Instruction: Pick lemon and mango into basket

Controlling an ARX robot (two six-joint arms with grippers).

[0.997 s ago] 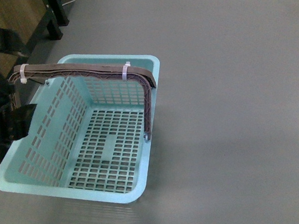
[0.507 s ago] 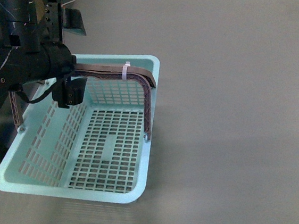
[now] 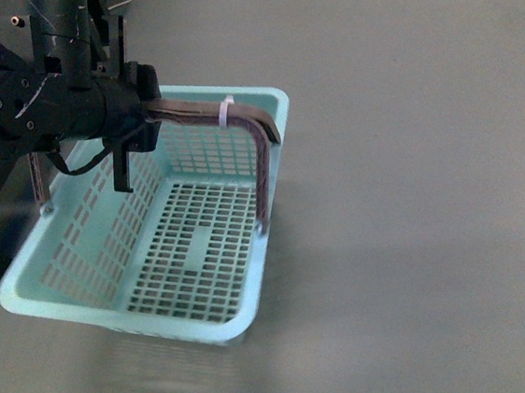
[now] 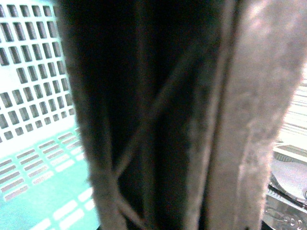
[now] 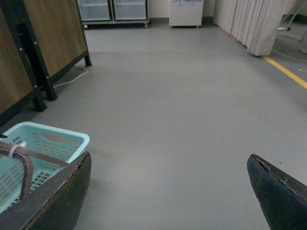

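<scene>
Though handle (image 4: 249,120) blurs L wrist cam, left pincer (image 3: 138,125) clamps basket (image 3: 125,314); right pincer (image 5: 169,158) spread, half cropped.

The left gripper (image 3: 142,125), a second earlier only a dark shape at the front view's left edge, swung in over the basket (image 3: 78,230) and reached its brown handle (image 3: 199,112). It apparently clamped the handle, though the left wrist view was too blurred to be sure. The basket shifted. Its near-left corner sat higher in the front view, and its far rim moved slightly right.
</scene>
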